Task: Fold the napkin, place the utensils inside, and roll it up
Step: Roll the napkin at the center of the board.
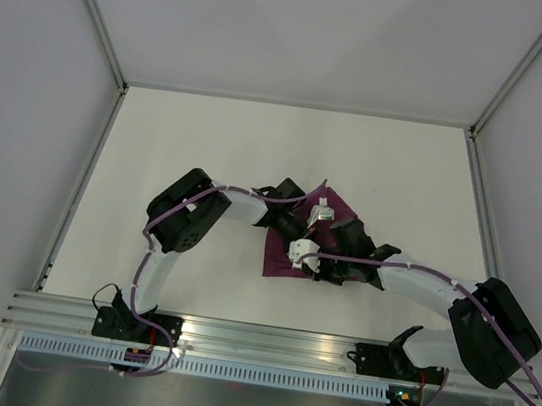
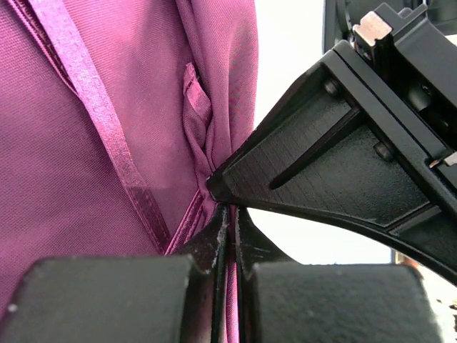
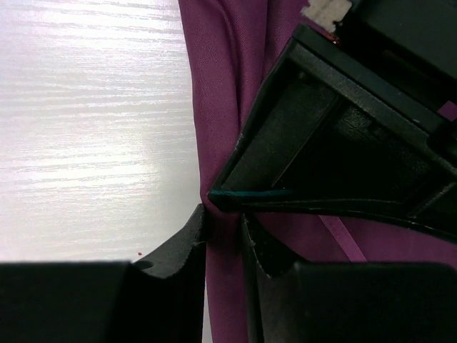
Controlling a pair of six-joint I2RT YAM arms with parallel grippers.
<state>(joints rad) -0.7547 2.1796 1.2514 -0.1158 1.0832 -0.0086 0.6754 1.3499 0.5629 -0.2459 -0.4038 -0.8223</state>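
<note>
A pale table (image 1: 207,154) fills the enclosure, with a metal rail (image 1: 262,338) along its near edge where the two arm bases are bolted, and blank white walls (image 1: 26,78) to the left, right and far side. One napkin (image 1: 280,263) lies near the middle of the table, a little right of centre, bunched and creased rather than flat. Both arms bend inward over it and cover most of its middle in the top view, so only its near-left corner and far-right edge show clear. The two grippers meet at the same raised fold. The left gripper (image 2: 227,221) has its jaws pressed together on a thin pleat of cloth, just beside a glossy hem band (image 2: 93,107) that runs diagonally across the fabric. The right gripper (image 3: 223,223) has a finger on each side of the same fold, both touching the cloth and pinching it. Each wrist camera finds the other gripper's black finger (image 2: 321,164) crowding in from the right, its tip just above the pinched spot and blocking the cloth behind. One purple cable (image 1: 423,273) runs along each arm, two in all.
</note>
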